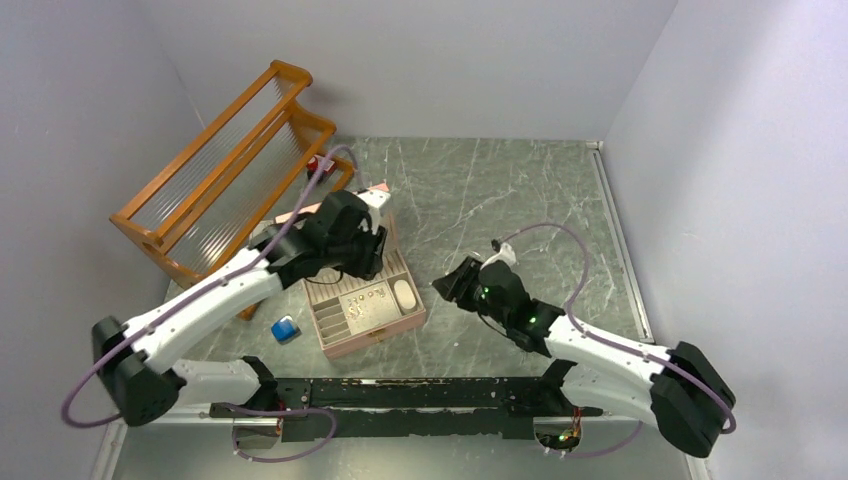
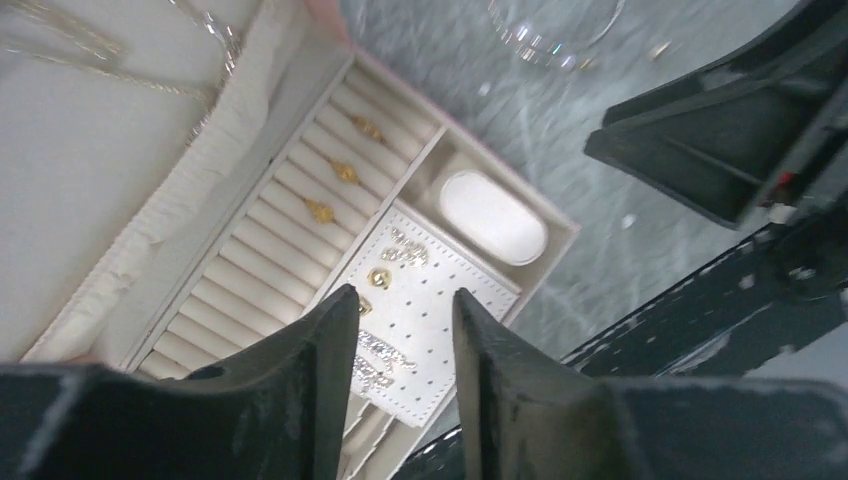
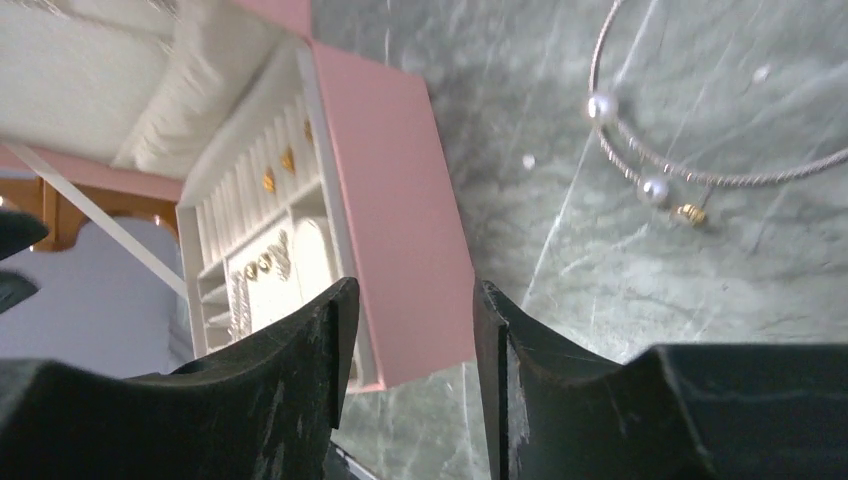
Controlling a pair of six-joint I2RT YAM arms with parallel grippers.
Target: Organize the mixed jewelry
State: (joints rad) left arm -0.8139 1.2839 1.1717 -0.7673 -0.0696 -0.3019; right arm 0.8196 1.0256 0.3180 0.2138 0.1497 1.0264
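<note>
The pink box (image 1: pixel 378 338) lies open. In the left wrist view its ring rolls hold three small gold pieces (image 2: pixel 345 172), and its white peg panel (image 2: pixel 440 300) carries gold studs (image 2: pixel 380 277) and silver pieces (image 2: pixel 405 252). My left gripper (image 1: pixel 368 248) hovers over the box, open and empty (image 2: pixel 405 295). A thin wire hoop (image 3: pixel 602 50) with two pearls and a gold bead (image 3: pixel 690 212) lies on the table to the right of the box. My right gripper (image 1: pixel 455 285) is open and empty (image 3: pixel 415 285), low beside the box's pink side (image 3: pixel 390 200).
An orange wooden rack (image 1: pixel 230 170) stands at the back left. A small blue block (image 1: pixel 285 328) lies left of the box. A white oval pad (image 2: pixel 492 216) sits in the box's corner compartment. A black rail (image 1: pixel 400 395) runs along the near edge.
</note>
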